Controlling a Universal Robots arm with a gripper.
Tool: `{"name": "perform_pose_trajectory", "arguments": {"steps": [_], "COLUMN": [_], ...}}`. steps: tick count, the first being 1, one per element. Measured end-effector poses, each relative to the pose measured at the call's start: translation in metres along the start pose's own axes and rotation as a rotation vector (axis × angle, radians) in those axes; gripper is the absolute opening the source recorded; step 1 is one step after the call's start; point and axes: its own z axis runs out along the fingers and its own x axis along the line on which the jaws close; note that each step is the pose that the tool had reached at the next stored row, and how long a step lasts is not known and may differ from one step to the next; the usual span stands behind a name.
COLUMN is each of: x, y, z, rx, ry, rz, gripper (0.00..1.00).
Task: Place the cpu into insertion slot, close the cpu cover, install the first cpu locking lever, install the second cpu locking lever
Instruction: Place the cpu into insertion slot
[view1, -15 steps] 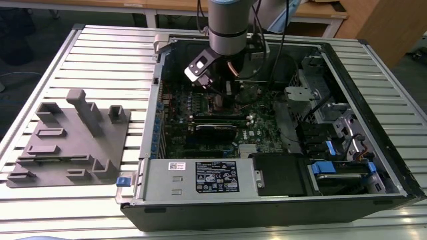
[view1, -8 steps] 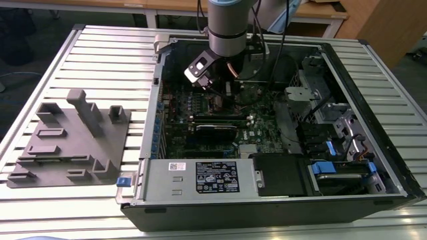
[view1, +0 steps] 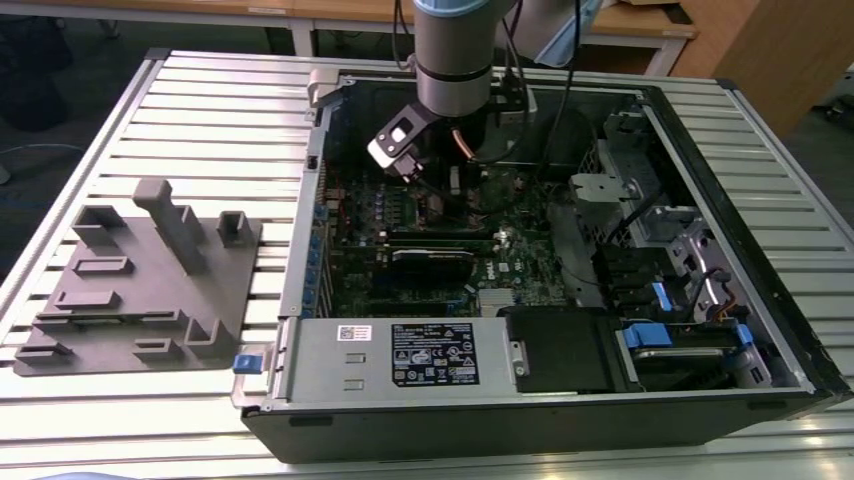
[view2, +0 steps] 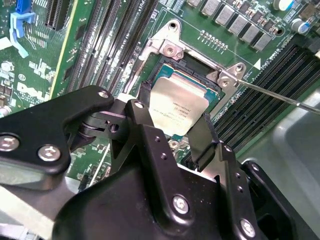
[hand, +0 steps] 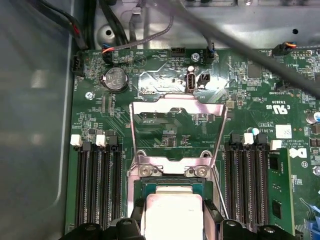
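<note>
While the cpu cover (hand: 172, 161) lies flipped open, the claw (view2: 174, 112) pinches the cpu (view2: 181, 97) by opposite edges at the insertion slot (view2: 197, 72), toward 12 o'clock inside the computer case (view1: 534, 430) in the exterior view.

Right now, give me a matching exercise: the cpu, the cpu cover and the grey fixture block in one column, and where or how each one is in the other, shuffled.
1 cpu
2 cpu cover
3 grey fixture block

a swung open
b on the slatted table, outside the computer case
c held in the gripper over the insertion slot

Pairs: 1-c, 2-a, 3-b
</note>
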Motion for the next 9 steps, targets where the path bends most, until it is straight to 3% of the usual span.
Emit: {"name": "perform_pose_trajectory", "arguments": {"steps": [9], "x": [-0.0005], "y": [-0.0003], "z": [0.0027], "rx": [-0.0003], "ry": [-0.0012], "rz": [0.012], "gripper": [0.54]}}
